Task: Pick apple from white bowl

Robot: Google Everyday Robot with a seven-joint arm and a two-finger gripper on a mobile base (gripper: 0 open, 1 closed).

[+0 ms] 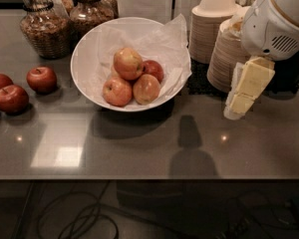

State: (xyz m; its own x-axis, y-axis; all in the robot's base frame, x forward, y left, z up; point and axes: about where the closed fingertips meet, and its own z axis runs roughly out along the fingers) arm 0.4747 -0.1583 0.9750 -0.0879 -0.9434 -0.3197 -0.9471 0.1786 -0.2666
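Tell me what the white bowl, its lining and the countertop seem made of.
The white bowl: probably glazed ceramic or plastic, smooth, glossy. Its lining: thin crinkled paper, creased edges. The countertop: polished grey stone or laminate, mirroring lights. The gripper hangs right of the bowl.
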